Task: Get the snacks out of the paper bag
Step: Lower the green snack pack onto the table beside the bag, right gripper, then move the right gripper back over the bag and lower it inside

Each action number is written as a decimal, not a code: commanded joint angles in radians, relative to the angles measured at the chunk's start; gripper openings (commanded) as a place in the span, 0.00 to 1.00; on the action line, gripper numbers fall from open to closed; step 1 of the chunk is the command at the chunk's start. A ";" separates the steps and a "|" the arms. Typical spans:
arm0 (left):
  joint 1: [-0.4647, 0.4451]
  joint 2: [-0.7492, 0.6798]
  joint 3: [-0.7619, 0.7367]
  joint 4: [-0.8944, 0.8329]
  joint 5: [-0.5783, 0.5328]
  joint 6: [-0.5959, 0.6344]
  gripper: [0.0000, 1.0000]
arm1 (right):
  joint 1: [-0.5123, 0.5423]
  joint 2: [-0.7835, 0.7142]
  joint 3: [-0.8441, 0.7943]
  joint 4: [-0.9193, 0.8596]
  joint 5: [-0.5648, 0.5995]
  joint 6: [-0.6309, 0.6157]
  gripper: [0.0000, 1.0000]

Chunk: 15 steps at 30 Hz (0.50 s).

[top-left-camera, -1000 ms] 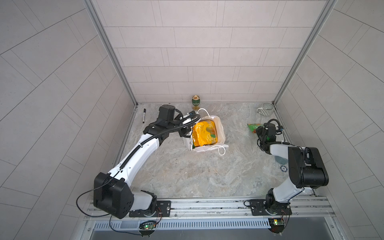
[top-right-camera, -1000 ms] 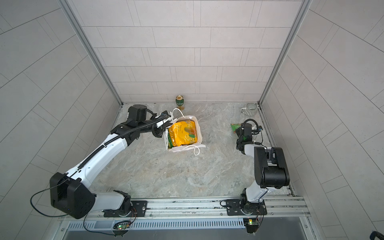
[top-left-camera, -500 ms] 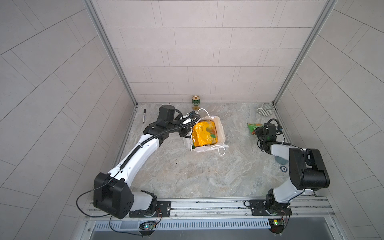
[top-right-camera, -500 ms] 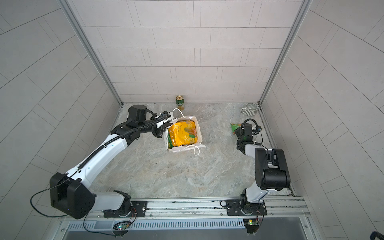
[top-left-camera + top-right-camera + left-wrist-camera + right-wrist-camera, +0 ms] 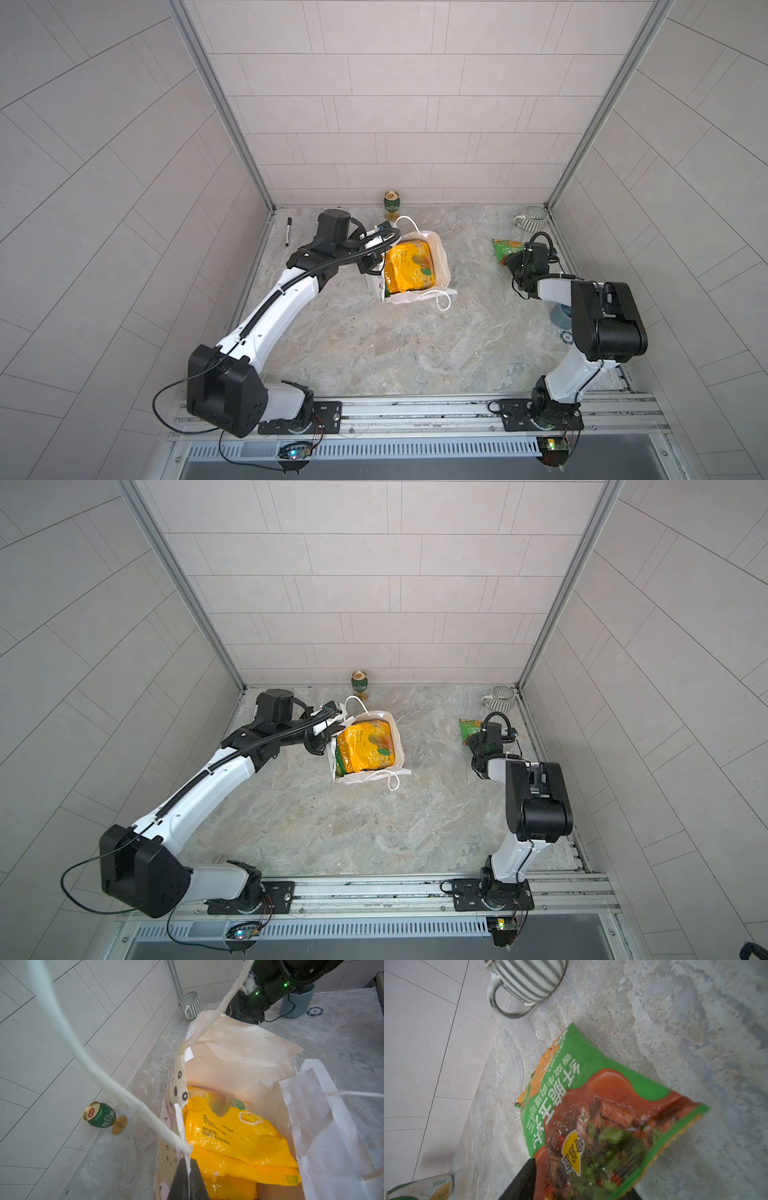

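Observation:
The white paper bag (image 5: 441, 259) (image 5: 397, 739) (image 5: 239, 1059) lies open at the back middle of the table. A yellow-orange snack packet (image 5: 409, 266) (image 5: 365, 746) (image 5: 234, 1132) fills its mouth, with a sliver of green packet (image 5: 387, 292) beneath. My left gripper (image 5: 376, 266) (image 5: 326, 741) (image 5: 189, 1167) is shut on the bag's rim where the cord handle joins. A green snack packet (image 5: 505, 248) (image 5: 471, 728) (image 5: 591, 1095) lies on the table at the back right. My right gripper (image 5: 514, 262) (image 5: 478, 742) (image 5: 581, 1176) stands open, one finger on either side of that packet's near end.
A green-and-gold drink can (image 5: 391, 203) (image 5: 101, 1115) stands at the back wall behind the bag. A grey striped mug (image 5: 534, 218) (image 5: 527, 978) sits in the back right corner. A marker pen (image 5: 288, 232) lies at the left wall. A blue cup (image 5: 561, 316) and a chip (image 5: 568, 337) sit beside the right arm.
My right gripper's jaws have spread wider round the green packet, and the wrist has shifted a little. The left arm and the bag have not moved.

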State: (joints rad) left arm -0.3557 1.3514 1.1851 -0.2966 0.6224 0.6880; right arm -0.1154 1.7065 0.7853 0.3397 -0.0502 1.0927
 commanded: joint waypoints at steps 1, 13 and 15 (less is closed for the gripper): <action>-0.008 -0.006 -0.008 0.033 0.022 0.000 0.00 | -0.006 -0.043 0.002 -0.030 -0.017 0.027 0.54; -0.007 -0.018 -0.012 0.036 0.036 -0.008 0.00 | -0.013 -0.365 -0.028 -0.195 -0.027 -0.091 0.59; -0.007 -0.018 -0.011 0.037 0.040 -0.012 0.00 | -0.011 -0.422 -0.011 -0.217 -0.061 -0.123 0.58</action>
State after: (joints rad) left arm -0.3557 1.3510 1.1831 -0.2955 0.6231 0.6849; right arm -0.1253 1.3441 0.7700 0.1738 -0.0784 1.0191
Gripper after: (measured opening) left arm 0.058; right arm 0.583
